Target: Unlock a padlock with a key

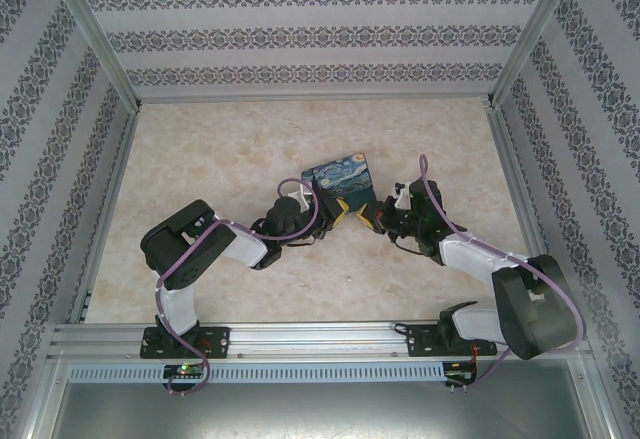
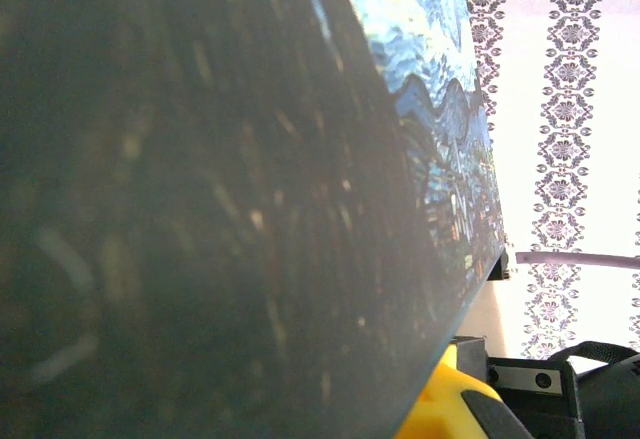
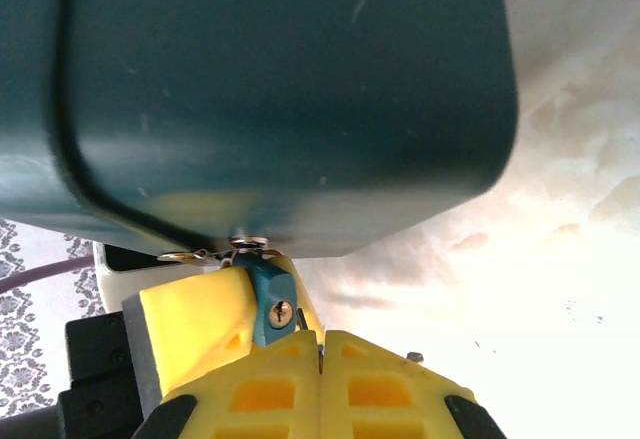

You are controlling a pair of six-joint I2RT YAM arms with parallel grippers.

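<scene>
A dark teal box sits at the table's middle, its starry-night face turned up. My left gripper (image 1: 326, 211) is shut on the small blue padlock at its near side; in the left wrist view the box's dark side (image 2: 230, 209) is pressed close to the lens, and a yellow finger (image 2: 440, 411) pokes out beneath it. The right wrist view shows the box's dark side (image 3: 280, 89). The padlock (image 3: 268, 299), with its brass keyhole, is just below that side. My right gripper (image 3: 320, 344) (image 1: 368, 217) is shut, its yellow fingertips meeting just below and right of the padlock.
A marbled beige tabletop (image 1: 230, 149) lies inside patterned walls and an aluminium frame (image 1: 300, 334). A small metal ring (image 3: 185, 255) dangles by the keyhole. A purple cable (image 1: 425, 174) loops above the right wrist. Both arms meet at the table's centre.
</scene>
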